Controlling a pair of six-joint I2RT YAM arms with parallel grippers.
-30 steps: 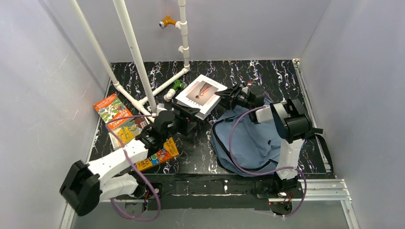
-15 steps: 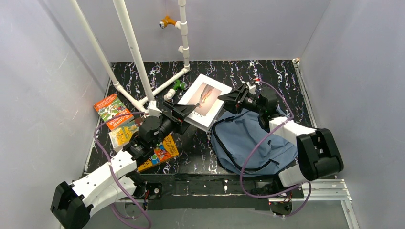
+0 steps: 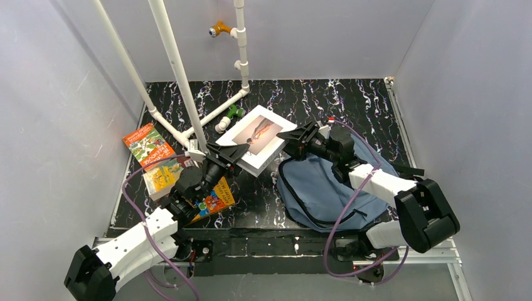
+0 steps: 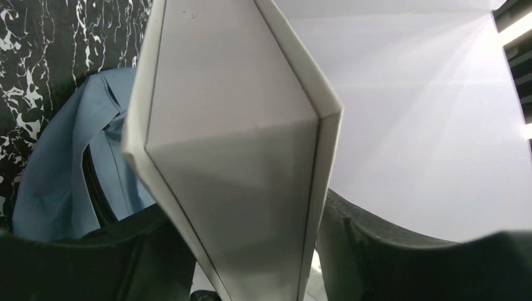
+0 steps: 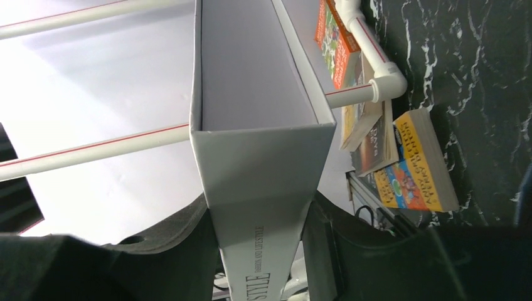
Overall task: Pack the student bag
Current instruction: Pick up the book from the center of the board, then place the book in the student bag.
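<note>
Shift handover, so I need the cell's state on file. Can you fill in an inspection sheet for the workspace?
Surface: black marbled table, nothing spilled.
Job's things: student bag lying flat at right; white book held off the table beside it.
Clutter: orange book and yellow book at left.
Hands: left hand and right hand each shut on the white book.
Cables: purple cables looping off both arms.
Surroundings: white pipe frame, pale walls.
</note>
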